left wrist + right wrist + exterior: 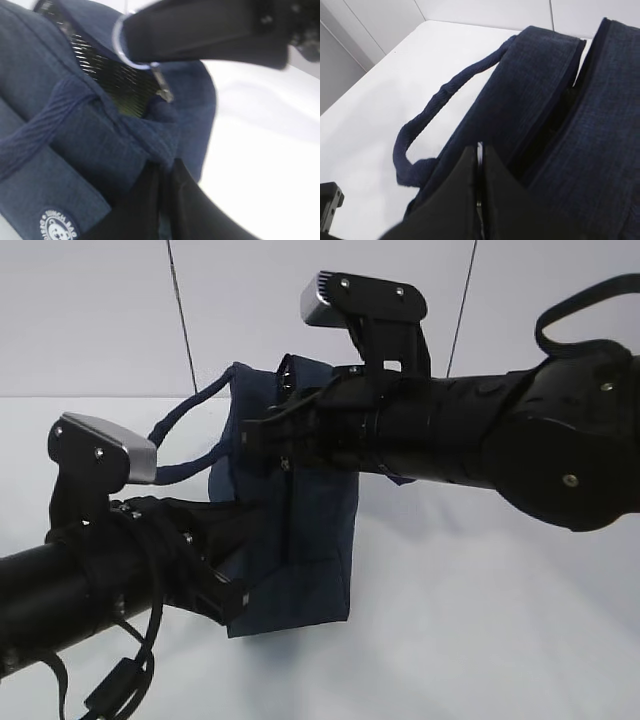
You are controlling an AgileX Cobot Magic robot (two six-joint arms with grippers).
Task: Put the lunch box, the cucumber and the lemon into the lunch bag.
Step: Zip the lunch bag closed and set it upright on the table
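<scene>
Left pincer (161, 200) pinches the lunch bag (300, 540) fabric; right pincer (479, 200) clamps its zipper ring.

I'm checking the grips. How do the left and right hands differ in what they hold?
The left hand pinches a fold of bag fabric; the right hand pinches the silver ring pull. The left hand sits low on the bag's side; the right hand is up at its top. Both are shut.
</scene>
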